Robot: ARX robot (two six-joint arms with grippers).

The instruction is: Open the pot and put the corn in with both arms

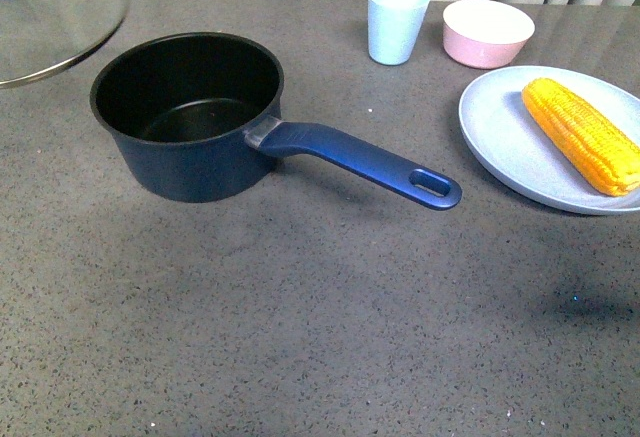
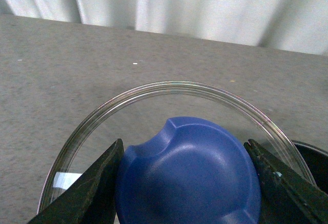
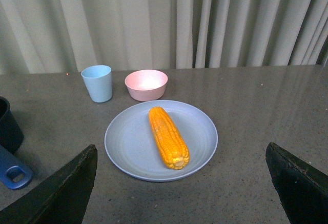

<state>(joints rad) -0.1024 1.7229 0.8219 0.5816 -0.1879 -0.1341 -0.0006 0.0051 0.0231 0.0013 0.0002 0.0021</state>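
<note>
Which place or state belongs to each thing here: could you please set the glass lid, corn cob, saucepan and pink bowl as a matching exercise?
Things:
1. glass lid
2. corn cob
3. saucepan
4. pink bowl

Places or states:
A. open and empty on the table
B. next to the light blue cup
C. gripped at its knob by the left end effector
D. lying on the light blue plate

Pairs: 1-C, 2-D, 3-A, 4-B

Open pot [image 1: 190, 122], lid [image 1: 55, 27] aloft, corn [image 1: 582, 134] on plate [image 1: 497, 135]
</note>
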